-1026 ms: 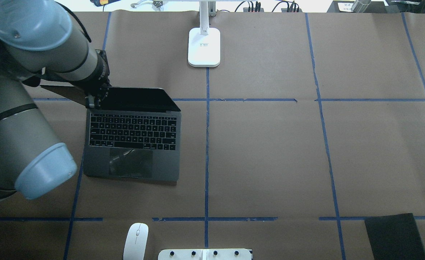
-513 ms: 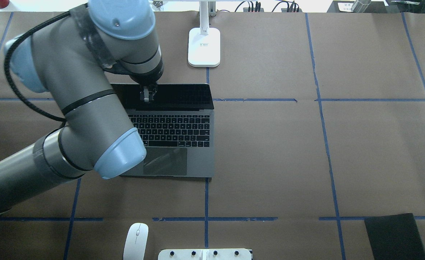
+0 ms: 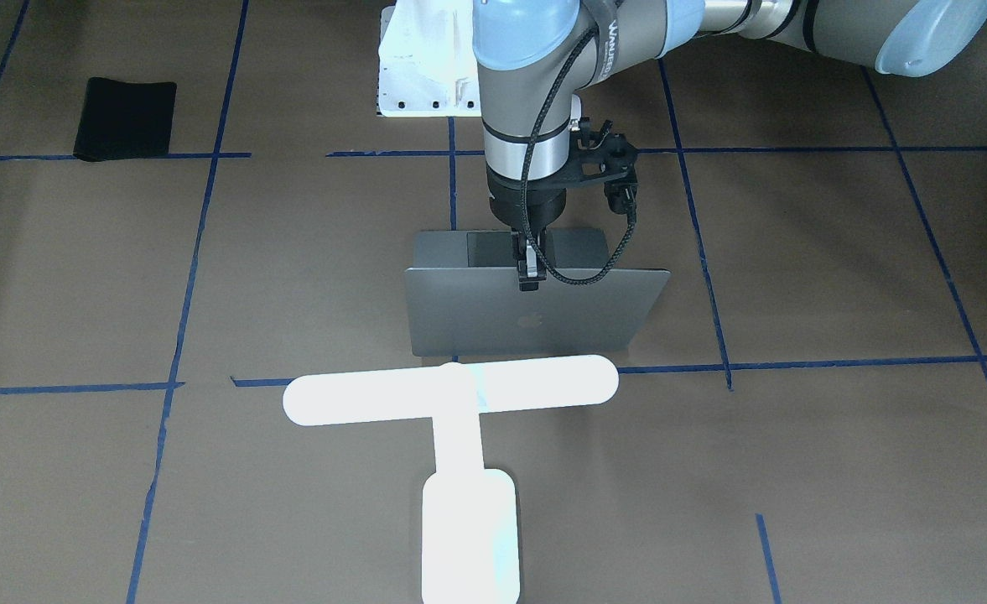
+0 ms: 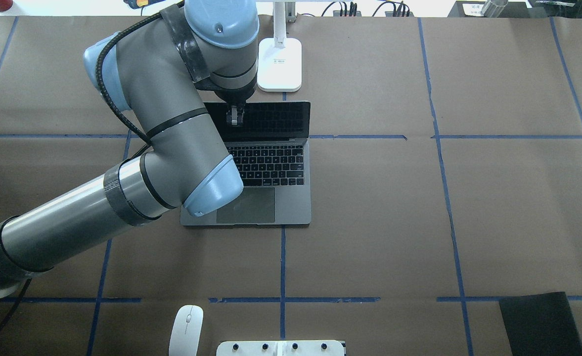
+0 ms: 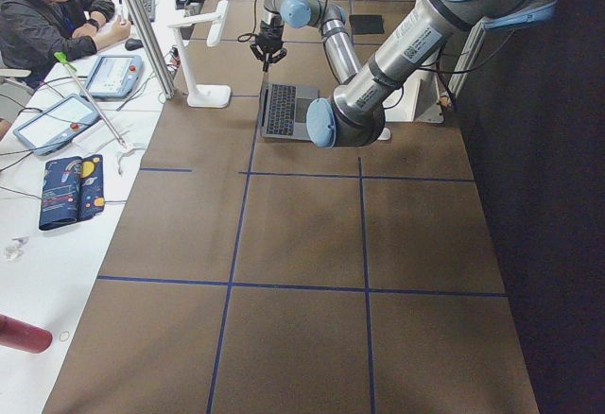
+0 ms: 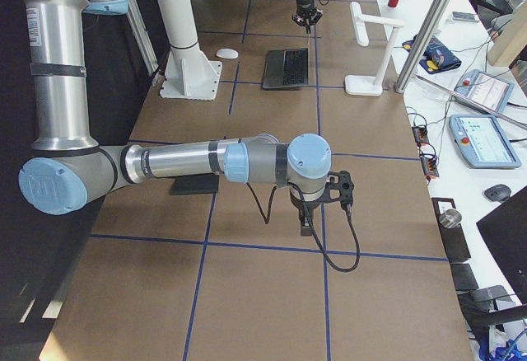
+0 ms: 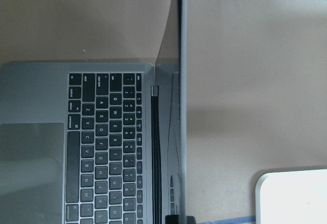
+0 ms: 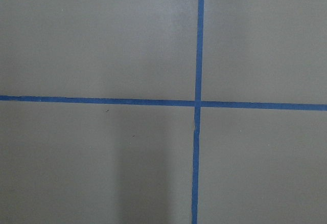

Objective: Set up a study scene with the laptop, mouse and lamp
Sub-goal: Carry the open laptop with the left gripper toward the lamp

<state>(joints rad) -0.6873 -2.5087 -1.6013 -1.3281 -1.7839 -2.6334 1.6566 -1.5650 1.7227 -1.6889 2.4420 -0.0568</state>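
Two robot arms stand at a table (image 4: 419, 198) covered in brown paper, and only the left one is at work. The right gripper (image 6: 305, 227) hangs over bare paper far off, and I cannot tell whether its fingers are apart or together. The left gripper (image 4: 235, 117) is pinched on the top edge of the laptop (image 4: 291, 207) lid, near the lid's middle.

The step in hand seems to be setting the open laptop in front of the lamp. Done well, any pull should stay low and level so the base slides flat and the hinge does not swing. It should end before the lid meets the lamp's base.

The laptop is slim grey metal. Its lid is about upright, with dark keys and a wide trackpad below the gripper on the robot's side. The lamp (image 4: 280, 64) glows white and is T-shaped. Its base is just beyond the gripper, apart from the lid. The mouse (image 4: 186, 329), small, white and oval, lies well apart, back toward the robot.
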